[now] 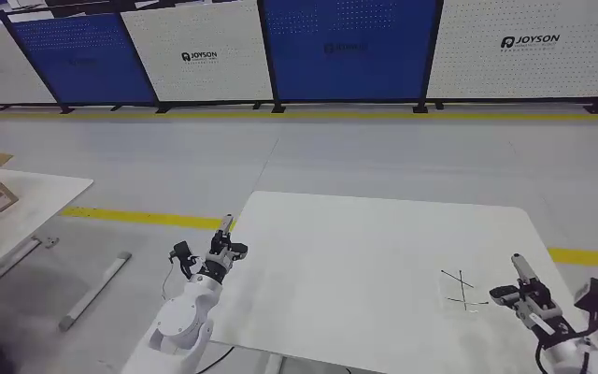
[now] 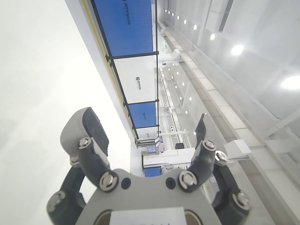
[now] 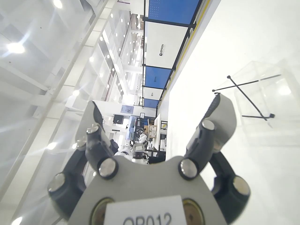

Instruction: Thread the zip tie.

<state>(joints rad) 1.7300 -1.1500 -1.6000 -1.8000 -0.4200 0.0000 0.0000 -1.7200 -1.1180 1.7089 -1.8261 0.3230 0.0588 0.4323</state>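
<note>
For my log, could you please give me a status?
Left gripper open, empty. Right gripper open, empty. Zip ties crossed in clear tray, untouched. Nothing in the way.

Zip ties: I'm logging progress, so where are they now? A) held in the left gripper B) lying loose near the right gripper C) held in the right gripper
B: the zip ties lie crossed and ungripped, with the right gripper open and empty beside them.

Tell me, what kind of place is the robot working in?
Probably a big factory hall or robot test lab: blue and white pegboard walls stand behind, a yellow line runs along the floor, and rows of ceiling lights hang high above the white table.
</note>
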